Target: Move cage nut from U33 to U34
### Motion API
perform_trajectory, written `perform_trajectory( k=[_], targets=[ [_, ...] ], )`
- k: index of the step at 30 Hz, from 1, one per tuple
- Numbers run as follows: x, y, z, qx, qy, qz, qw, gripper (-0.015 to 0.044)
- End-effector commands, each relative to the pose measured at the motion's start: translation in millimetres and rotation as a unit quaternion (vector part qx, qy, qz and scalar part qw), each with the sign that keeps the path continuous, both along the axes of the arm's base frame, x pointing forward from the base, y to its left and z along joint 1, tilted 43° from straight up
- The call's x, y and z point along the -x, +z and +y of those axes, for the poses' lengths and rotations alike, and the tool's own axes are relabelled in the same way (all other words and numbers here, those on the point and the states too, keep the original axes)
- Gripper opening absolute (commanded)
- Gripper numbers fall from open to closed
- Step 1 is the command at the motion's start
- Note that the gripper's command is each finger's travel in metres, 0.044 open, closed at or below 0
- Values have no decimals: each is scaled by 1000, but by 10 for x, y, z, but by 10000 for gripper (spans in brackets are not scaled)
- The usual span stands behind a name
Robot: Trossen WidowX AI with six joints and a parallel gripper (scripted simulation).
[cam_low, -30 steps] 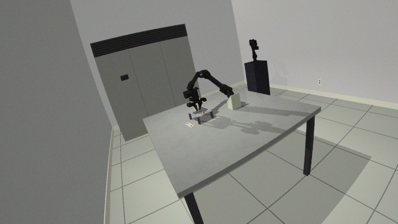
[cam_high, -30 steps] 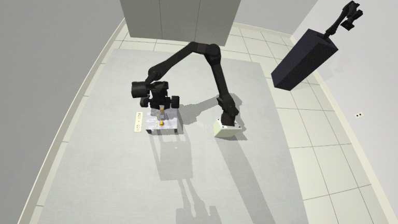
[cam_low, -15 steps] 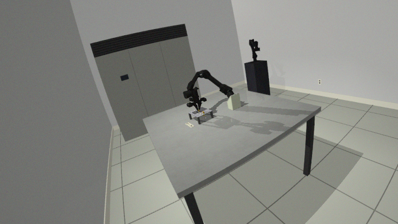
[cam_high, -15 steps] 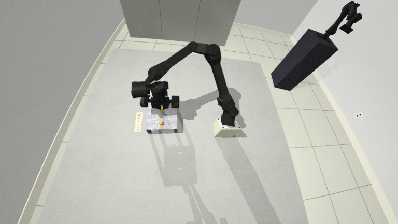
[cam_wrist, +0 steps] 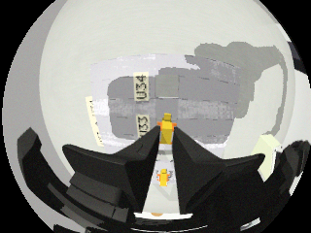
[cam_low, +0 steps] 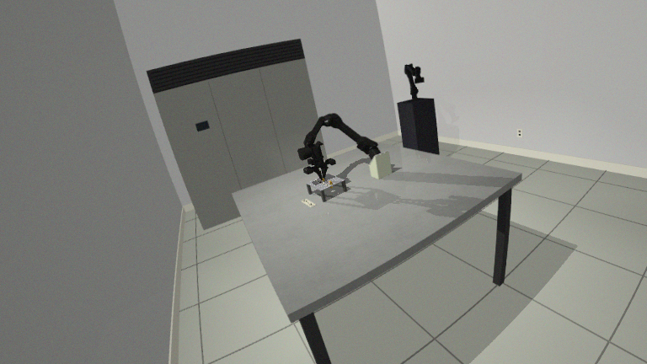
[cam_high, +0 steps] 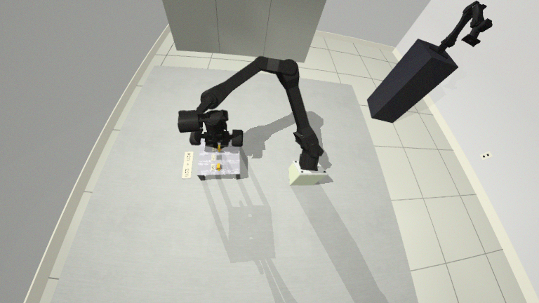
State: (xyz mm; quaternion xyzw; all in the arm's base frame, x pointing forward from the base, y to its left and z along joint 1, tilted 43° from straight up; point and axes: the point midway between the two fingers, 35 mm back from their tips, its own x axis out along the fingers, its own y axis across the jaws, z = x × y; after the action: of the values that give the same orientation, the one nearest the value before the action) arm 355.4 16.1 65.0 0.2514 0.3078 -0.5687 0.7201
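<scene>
Gripper pinching yellow-orange nut nr U33 label — long axis toward U34 row, other nut behind

I'm counting 2 cage nuts, 2 black arms, 1 rail plate, 1 table, 1 dark pedestal and 1 wall outlet showing here.

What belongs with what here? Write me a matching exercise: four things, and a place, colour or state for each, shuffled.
Things
1. U33 cage nut
2. U34 hole
3. Base block
4. Power outlet

Places, colours, states
A. On the wall
B. Empty
C. Pale yellow-green
D. Gripped between the gripper's fingertips

Right pairs: 1-D, 2-B, 3-C, 4-A
</scene>
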Motion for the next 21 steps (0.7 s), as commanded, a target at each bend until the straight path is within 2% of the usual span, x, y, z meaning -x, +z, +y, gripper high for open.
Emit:
perform_trajectory(
  k=[1,21],
  targets=[
    [0,0,0,0,0,0,1000,33],
    [14,9,-10,4,16,15,1000,33]
  ],
)
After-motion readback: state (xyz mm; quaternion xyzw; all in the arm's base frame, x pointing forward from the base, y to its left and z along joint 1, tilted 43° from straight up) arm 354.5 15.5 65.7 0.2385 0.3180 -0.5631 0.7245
